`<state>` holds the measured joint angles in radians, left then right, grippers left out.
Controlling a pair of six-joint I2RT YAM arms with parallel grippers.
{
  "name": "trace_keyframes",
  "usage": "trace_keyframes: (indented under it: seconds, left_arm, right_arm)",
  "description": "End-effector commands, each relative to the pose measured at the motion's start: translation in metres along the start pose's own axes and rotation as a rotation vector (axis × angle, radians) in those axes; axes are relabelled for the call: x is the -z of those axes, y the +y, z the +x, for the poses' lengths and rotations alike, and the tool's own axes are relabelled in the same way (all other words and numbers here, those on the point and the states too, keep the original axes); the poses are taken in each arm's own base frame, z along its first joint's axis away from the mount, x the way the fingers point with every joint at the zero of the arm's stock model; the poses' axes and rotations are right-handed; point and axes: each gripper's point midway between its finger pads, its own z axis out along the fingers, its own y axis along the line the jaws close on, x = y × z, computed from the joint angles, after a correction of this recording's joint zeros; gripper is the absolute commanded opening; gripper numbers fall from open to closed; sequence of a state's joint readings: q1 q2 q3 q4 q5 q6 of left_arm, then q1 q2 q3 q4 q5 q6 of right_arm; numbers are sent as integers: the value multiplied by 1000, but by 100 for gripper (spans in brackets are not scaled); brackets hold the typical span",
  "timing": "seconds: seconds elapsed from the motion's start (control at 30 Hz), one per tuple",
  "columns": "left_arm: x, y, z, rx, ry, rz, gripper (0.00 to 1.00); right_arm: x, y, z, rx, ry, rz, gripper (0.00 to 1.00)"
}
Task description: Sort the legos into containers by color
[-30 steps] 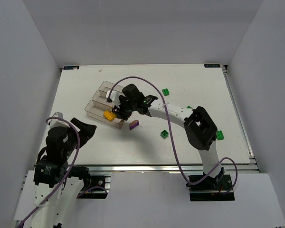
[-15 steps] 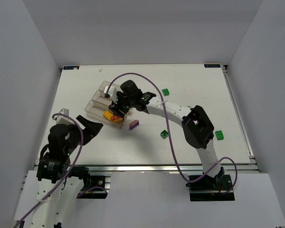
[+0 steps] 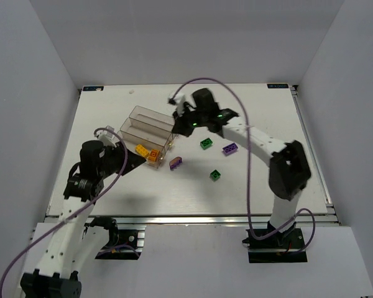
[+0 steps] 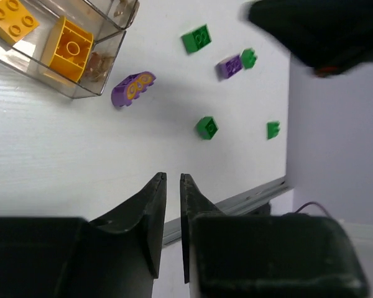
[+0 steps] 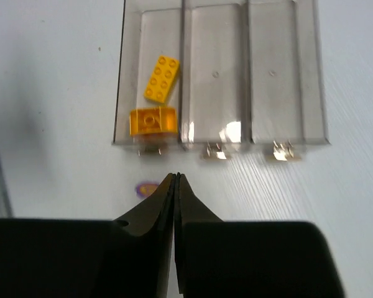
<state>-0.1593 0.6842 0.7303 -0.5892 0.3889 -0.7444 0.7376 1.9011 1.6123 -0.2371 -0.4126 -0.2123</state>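
Note:
The containers [image 3: 150,118] are three joined clear bins left of the table's middle. The nearest bin holds a yellow lego [image 3: 139,149] and an orange lego [image 3: 153,155]; the other two bins [image 5: 270,74] hold nothing. On the table lie a purple lego with orange studs [image 3: 176,162], a green one [image 3: 206,143], another purple one [image 3: 230,148] and a second green one [image 3: 216,175]. My right gripper [image 3: 179,121] hangs shut above the bins' right end, holding nothing. My left gripper [image 3: 140,160] is shut and empty, just left of the nearest bin's end.
The left wrist view shows more green legos [image 4: 273,129] toward the table's right side and the metal front rail [image 4: 248,198] below. White walls enclose the table on three sides. A purple cable [image 3: 236,93] loops over the right arm.
The right gripper rose from the nearest bin, swung back and right, and shut. The left arm reached forward toward the bins and its gripper shut. An orange lego now lies in the bin.

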Motion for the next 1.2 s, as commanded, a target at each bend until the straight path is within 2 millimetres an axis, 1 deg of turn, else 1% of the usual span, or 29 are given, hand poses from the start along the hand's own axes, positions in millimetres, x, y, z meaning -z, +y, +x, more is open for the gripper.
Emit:
trace_keyframes:
  seconds: [0.0,0.03,0.07,0.1,0.13,0.17,0.2,0.23,0.27,0.3,0.33,0.37,0.4,0.43,0.47,0.5,0.57,0.63,0.67,0.7,0.73,0.8,0.83,0.9,0.97,1.0,1.03,1.1,1.17]
  left_arm:
    - [-16,-16,-1,-128,54,126,25]
    - [-24,-17,0,-140,91,133,25]
    - [-29,-18,-2,-154,100,138,26]
    - [-35,-16,-4,-185,111,135,31]
    - [-47,-11,0,-185,157,117,35]
    - [-51,-18,-4,-212,164,127,38]
    - [-57,-18,-5,-245,177,125,42]
    - [-63,-17,-4,-257,193,116,50]
    - [-74,-18,-2,-273,226,99,52]
    - [-80,-18,-1,-308,241,92,54]
    - [-85,-18,0,-324,254,79,57]
    - [-93,-21,5,-348,282,68,63]
    - [-99,-18,5,-382,281,43,64]
    - [-103,-17,7,-401,293,27,64]
    - [-107,-17,10,-420,303,13,65]
    - [-117,-20,14,-466,318,-1,65]
    - [-126,-18,21,-510,348,-34,66]
    - [-140,-18,30,-578,375,-74,66]
    - [-147,-20,34,-621,392,-75,65]
    - [-150,-14,35,-638,399,-96,64]
    - [-155,-18,34,-671,383,-107,64]
    - [-165,-11,39,-723,402,-128,64]
    - [-169,-13,40,-753,403,-144,64]
    - [-176,-7,39,-800,417,-175,65]
    - [-186,-1,48,-852,454,-208,66]
    - [-190,6,45,-866,451,-248,66]
    - [-195,11,52,-881,475,-265,66]
    - [-199,17,51,-914,472,-299,67]
    - [-205,22,57,-946,490,-328,67]
  right_arm:
    - [86,8,-24,-99,-133,-103,6]
    - [92,24,4,-142,-107,-187,13]
    - [105,25,11,-150,-120,-202,21]
    - [127,29,10,-135,-153,-211,45]
    - [135,45,17,-86,-168,-296,56]
    - [143,47,38,-99,-150,-307,66]
    - [155,60,44,-82,-148,-323,81]
    - [159,65,51,-32,-154,-329,83]
    - [160,70,73,-54,-130,-330,84]
    - [168,72,75,-22,-142,-314,84]
    - [170,73,84,-20,-129,-298,84]
    - [172,73,89,-16,-129,-285,83]
    - [174,76,98,-24,-124,-277,79]
    - [177,69,102,-29,-125,-243,76]
    - [178,69,107,-39,-123,-235,74]
    - [182,66,114,-51,-123,-211,67]
    - [183,66,119,-54,-126,-203,58]
    - [185,64,126,-64,-126,-185,48]
    - [186,64,126,-59,-128,-184,40]
    - [187,62,128,-61,-129,-177,37]
    - [188,60,127,-63,-130,-170,36]
    - [190,58,129,-60,-129,-161,36]
    - [191,57,130,-60,-128,-157,38]
    - [193,57,132,-64,-127,-153,50]
    - [194,56,134,-72,-125,-147,57]
    - [195,55,134,-72,-127,-145,59]
    - [195,56,134,-71,-130,-145,59]
    - [196,56,135,-71,-133,-145,60]
    - [197,56,135,-76,-136,-143,61]
